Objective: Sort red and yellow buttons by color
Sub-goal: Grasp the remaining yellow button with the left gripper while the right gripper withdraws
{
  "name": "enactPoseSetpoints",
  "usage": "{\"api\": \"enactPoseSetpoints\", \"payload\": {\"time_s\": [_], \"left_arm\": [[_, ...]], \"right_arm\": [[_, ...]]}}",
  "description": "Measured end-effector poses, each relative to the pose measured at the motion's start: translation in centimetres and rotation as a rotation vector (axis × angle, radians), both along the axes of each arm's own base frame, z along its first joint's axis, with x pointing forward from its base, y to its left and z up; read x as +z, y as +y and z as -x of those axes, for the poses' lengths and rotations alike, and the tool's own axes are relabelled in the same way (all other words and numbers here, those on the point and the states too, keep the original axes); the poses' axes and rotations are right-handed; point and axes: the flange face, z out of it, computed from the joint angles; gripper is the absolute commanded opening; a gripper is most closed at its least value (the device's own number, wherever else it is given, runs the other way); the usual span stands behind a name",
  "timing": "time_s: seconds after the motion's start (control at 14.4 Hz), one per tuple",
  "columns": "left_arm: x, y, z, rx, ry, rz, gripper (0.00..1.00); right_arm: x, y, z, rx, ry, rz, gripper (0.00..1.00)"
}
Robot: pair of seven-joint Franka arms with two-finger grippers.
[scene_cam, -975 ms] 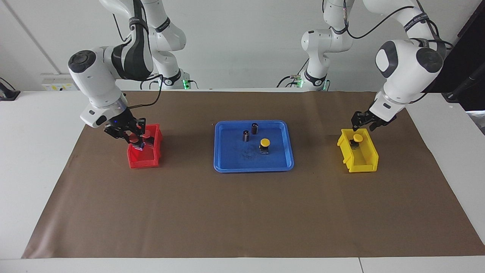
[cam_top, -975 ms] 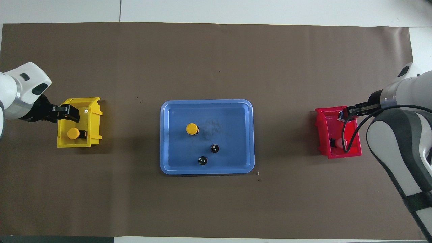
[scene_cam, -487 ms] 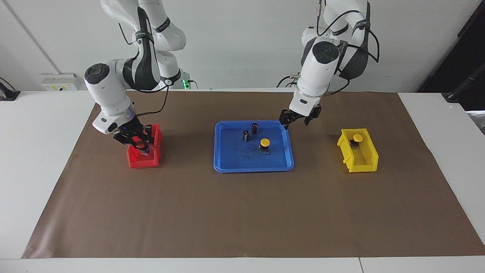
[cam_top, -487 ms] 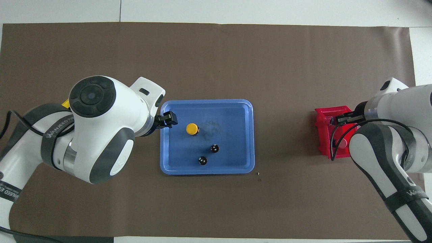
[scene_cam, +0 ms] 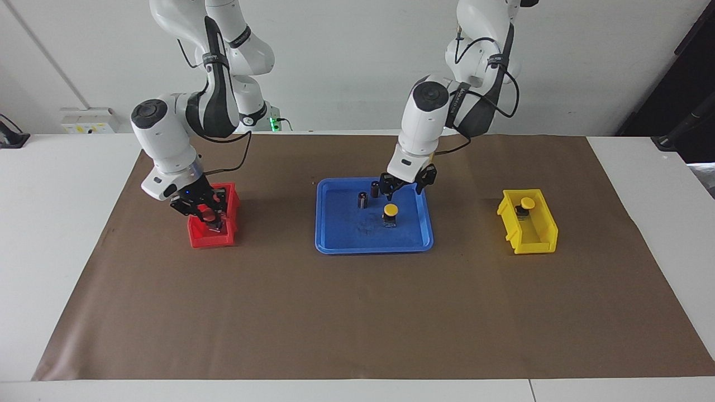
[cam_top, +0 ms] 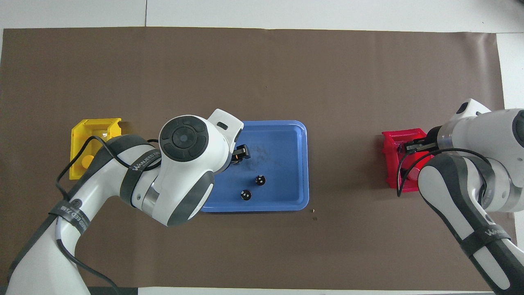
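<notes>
You have the left tool hanging over the blue tray, its fingers spread with nothing between them. The yellow button still loose in the tray stands upright just under and slightly past the tool's tips, toward the edge of the tray farther from the robots; the two are close but apart. In the overhead view the left arm's wrist covers that button. Two small dark cylinders stand in the same tray, beside the tool on the right arm's side.

Your second yellow button sits in the yellow bin toward the left arm's end of the counter, well apart from the left tool.

Your right tool is low inside the red bin toward the right arm's end, fingers pressed together on a red button. You cannot make out another red button there, since the tool and bin wall hide most of the inside.
</notes>
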Motion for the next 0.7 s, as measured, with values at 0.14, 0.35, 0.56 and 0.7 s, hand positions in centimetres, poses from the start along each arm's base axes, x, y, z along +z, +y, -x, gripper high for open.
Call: {"api": "enactPoseSetpoints", "payload": {"time_s": [0.14,0.35,0.56,0.7], "left_arm": [[-1.6,-1.2,0.5,-0.007,0.007,-0.007,0.91],[-4.2,-1.9,0.4,-0.019,0.013,-0.018,0.91],[-5.6,-2.0,0.3,-0.055,0.002,-0.044,0.91],[-5.5,-1.4,-0.3,-0.064,-0.003,-0.044,0.91]], "right_arm": [[-0.3,0.0,0.1,0.0,-0.005,0.001,0.32],[-0.4,0.0,0.2,0.0,-0.007,0.001,0.56],[-0.4,0.1,0.2,0.002,-0.007,0.001,0.6],[-0.3,0.2,0.1,0.008,-0.009,0.001,0.6]]}}
